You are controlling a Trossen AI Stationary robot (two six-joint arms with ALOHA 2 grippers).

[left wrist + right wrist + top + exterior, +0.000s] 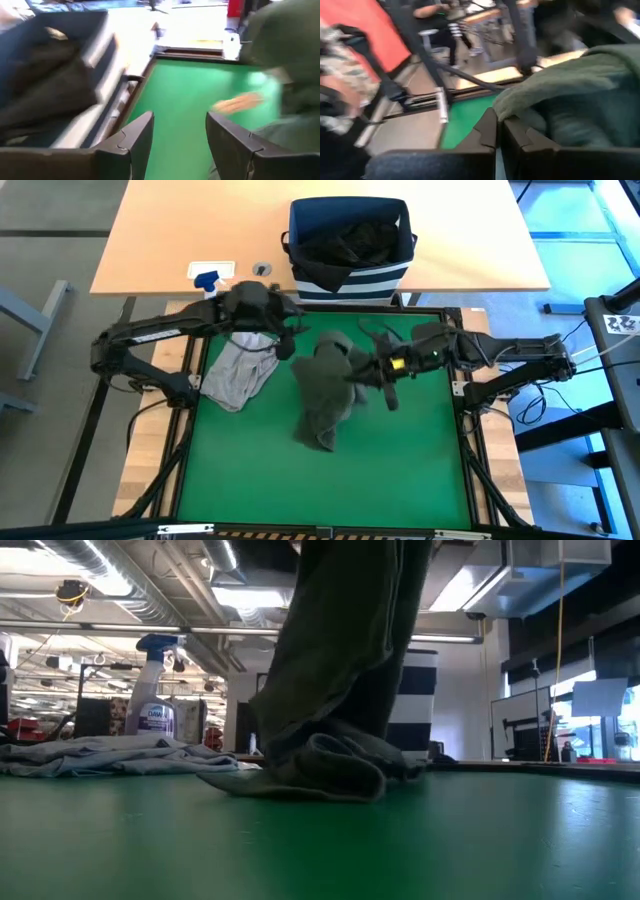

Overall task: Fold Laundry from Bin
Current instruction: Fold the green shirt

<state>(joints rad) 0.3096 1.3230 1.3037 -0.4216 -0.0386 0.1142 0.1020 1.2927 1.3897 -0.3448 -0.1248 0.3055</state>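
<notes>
Olive garment (pixel 330 395) hangs upright from the right claw (pixel 382 372), pinched.

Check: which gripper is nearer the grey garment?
Left. The left gripper hovers part open high above the mat, just past the grey garment; the right gripper is farther from it, shut on the olive garment.

**Olive garment hung to the mat**

You had the dark olive garment (pixel 345 660) hanging from above the picture's top edge, its lower end bunched in folds on the green mat (pixel 420 840). To its left, the light grey garment (pixel 110 755) lay flat on the mat. Behind that stood a spray bottle (pixel 157 695) with a blue nozzle. A striped bin (pixel 415 705) showed behind the olive cloth.
</notes>
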